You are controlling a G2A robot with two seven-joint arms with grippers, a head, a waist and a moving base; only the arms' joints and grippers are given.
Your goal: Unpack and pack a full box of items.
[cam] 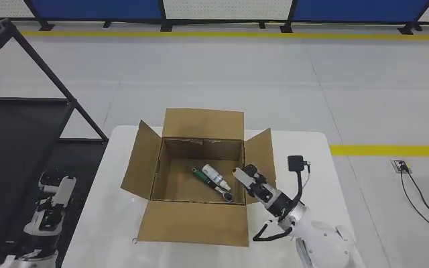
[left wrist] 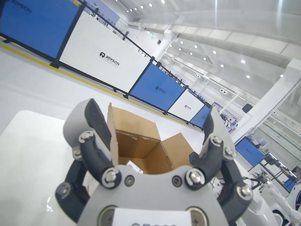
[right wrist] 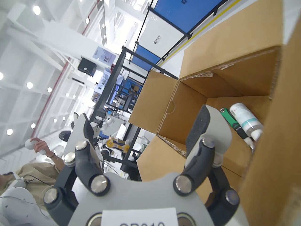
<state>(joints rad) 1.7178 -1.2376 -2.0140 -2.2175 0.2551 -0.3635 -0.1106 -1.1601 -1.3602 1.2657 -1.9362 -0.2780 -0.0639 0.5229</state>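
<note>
Matt corrugated cardboard box [cam: 194,224]

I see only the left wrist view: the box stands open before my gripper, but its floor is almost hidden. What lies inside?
Observer: A white bottle lies on the floor of the box, toward the right arm's side.
Operator: Is something beside it?
Observer: Yes, a slim green and black item lies close beside the bottle.
Operator: And where is the right gripper?
Observer: The right gripper is open, over the box's right flap.
</note>
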